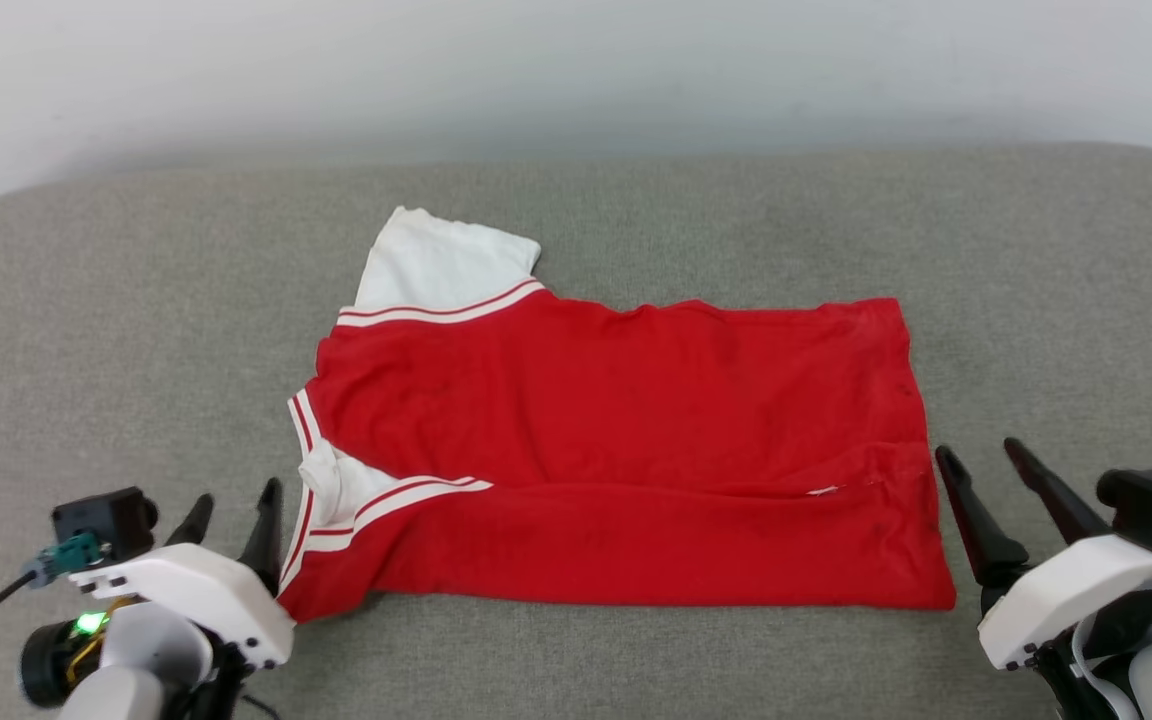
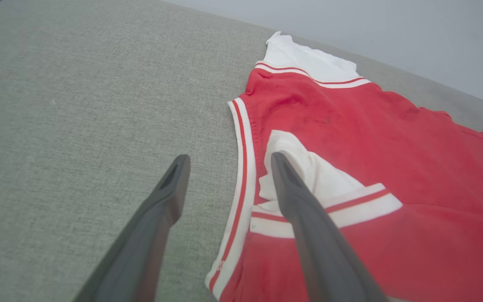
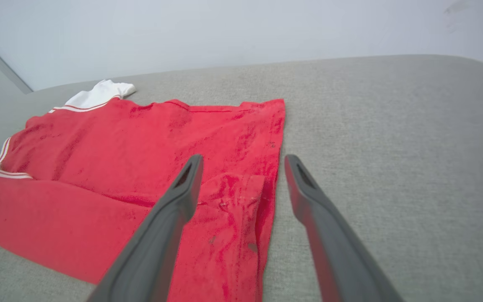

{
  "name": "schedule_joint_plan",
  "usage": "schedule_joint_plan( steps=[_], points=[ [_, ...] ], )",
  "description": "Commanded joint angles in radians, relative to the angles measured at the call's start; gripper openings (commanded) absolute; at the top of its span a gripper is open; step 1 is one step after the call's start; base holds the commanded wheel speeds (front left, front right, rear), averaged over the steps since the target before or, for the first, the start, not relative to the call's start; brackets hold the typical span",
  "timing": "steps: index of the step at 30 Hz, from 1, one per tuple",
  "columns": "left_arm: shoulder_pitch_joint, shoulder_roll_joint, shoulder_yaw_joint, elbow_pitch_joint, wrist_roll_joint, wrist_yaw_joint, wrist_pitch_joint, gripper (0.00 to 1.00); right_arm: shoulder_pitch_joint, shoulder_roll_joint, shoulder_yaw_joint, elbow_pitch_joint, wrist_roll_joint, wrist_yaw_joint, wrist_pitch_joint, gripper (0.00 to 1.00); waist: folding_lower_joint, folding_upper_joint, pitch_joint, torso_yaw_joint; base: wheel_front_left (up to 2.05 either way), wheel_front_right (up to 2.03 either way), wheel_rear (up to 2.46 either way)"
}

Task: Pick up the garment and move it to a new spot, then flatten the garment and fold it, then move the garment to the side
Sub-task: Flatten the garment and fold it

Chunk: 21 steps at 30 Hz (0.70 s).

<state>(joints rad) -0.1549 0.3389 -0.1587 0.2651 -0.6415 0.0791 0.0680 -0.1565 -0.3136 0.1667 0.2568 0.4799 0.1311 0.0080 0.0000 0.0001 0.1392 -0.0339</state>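
Lower left, left gripper (image 1: pixel 236 493): fingers spread, holding nothing. In its wrist view the shirt's striped edge runs up between them, one finger over bare cushion, the other over a tucked white sleeve.
Lower right, right gripper (image 1: pixel 976 448): also spread and empty. In its wrist view the hem runs between its fingers, so it sits just beside the shirt's right end.
Shirt (image 1: pixel 616 430): centre of the frame, flat on the cushion (image 1: pixel 136 300), between the two grippers.
Long axis: left to right across the frame, neck end by the left gripper, hem end by the right.
Near edge: doubled up over the body as a thicker band, with the near sleeve half caught under it.
Next move, as I judge it: each arm is nearest its own end. The shirt lies inward and up-frame of both, so another lengthwise fold wants both ends lifted together.
Cloth: soft red knit, lightly rumpled, with ribbed striped trim.
Far sleeve (image 1: pixel 441 260): white, sticking out toward the upper left.
Cushion surface: grey, coarse weave, rounded far corners.
Wall (image 1: pixel 576 70): pale and plain, along the top.
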Motion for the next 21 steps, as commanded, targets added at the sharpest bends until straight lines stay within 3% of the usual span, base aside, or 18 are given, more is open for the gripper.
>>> schedule_joint_plan(
  steps=[1,5,14,21],
  points=[
    [0.025,0.02,0.01,-0.029,-0.006,0.011,0.02,1.0,0.022,0.013,-0.02,-0.026,-0.02,-0.001,-0.032,1.0,0.0,-0.0001,-0.028,-0.008,0.0,0.0,0.0],
    [0.068,0.075,0.014,-0.142,-0.022,0.028,0.125,1.0,0.068,0.051,-0.081,-0.105,-0.068,-0.001,-0.071,1.0,0.0,-0.0001,-0.053,-0.014,0.0,0.0,0.0],
    [0.154,0.218,-0.005,-0.372,-0.08,0.062,0.458,1.0,0.158,0.135,-0.152,-0.305,-0.158,-0.001,-0.036,1.0,0.0,-0.0001,-0.03,-0.046,0.0,0.0,0.0],
    [0.182,0.231,0.005,-0.377,-0.129,0.097,0.551,1.0,0.153,0.169,-0.153,-0.397,-0.19,-0.001,-0.036,1.0,0.0,-0.0001,0.057,-0.093,0.0,0.0,0.0]
  ],
)
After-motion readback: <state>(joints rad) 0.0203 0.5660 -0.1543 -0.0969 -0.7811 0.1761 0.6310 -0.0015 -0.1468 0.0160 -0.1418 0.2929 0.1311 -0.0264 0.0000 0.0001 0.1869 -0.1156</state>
